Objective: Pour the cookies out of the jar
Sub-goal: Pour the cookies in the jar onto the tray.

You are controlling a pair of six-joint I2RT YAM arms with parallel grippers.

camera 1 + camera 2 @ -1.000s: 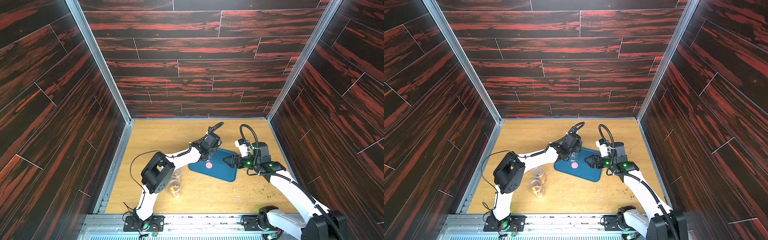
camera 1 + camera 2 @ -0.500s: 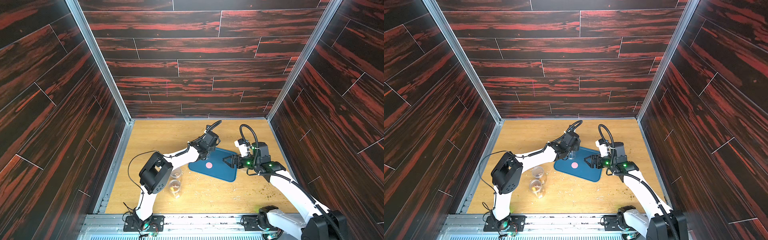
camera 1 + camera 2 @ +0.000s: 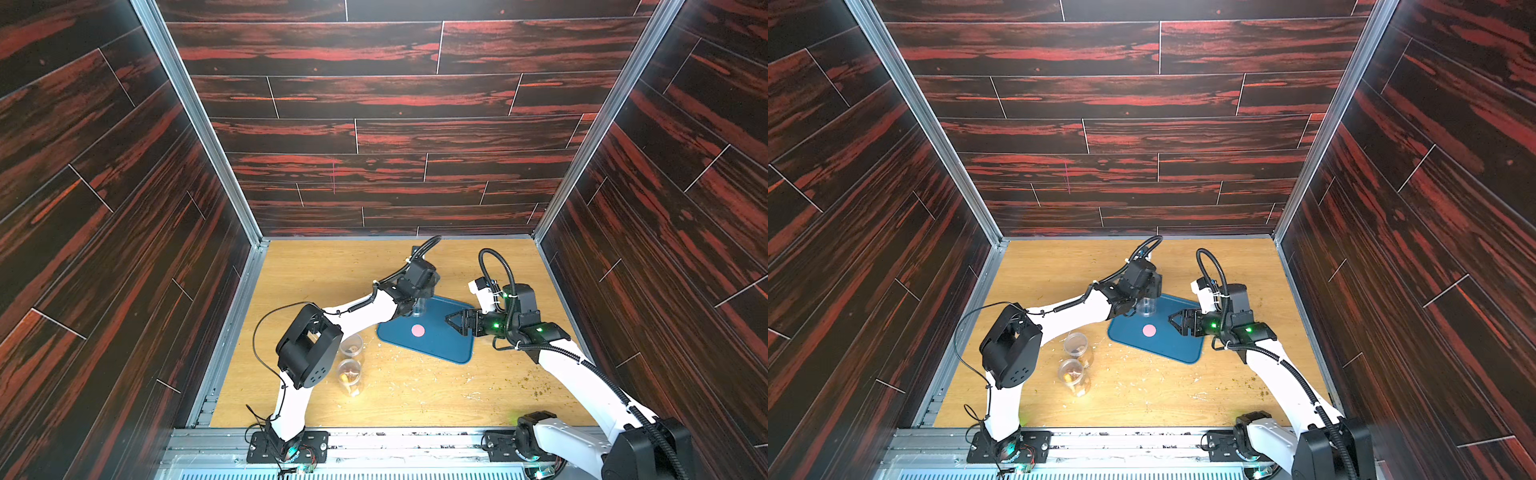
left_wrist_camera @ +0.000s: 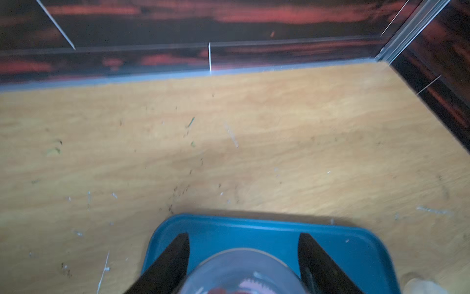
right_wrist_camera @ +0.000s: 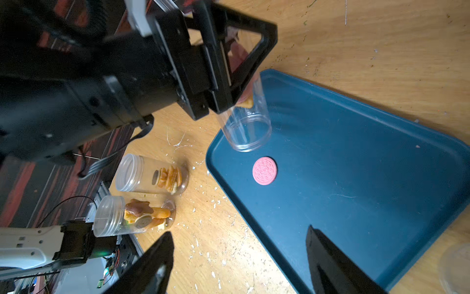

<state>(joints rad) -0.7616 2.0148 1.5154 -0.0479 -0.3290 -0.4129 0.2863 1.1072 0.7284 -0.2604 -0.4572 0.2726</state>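
pinching the upended jar [image 5: 246, 127] over the blue tray [image 5: 356, 165] is the left pincer [image 4: 244, 236]; the right pincer [image 5: 240, 233] hangs spread, empty.

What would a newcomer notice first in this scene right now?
The left gripper holds a clear jar tipped mouth-down over a corner of the blue tray, with cookies lodged near its base. One pink cookie lies alone on the tray just beyond the jar's mouth. Two other jars holding cookies stand on the table beside the tray.
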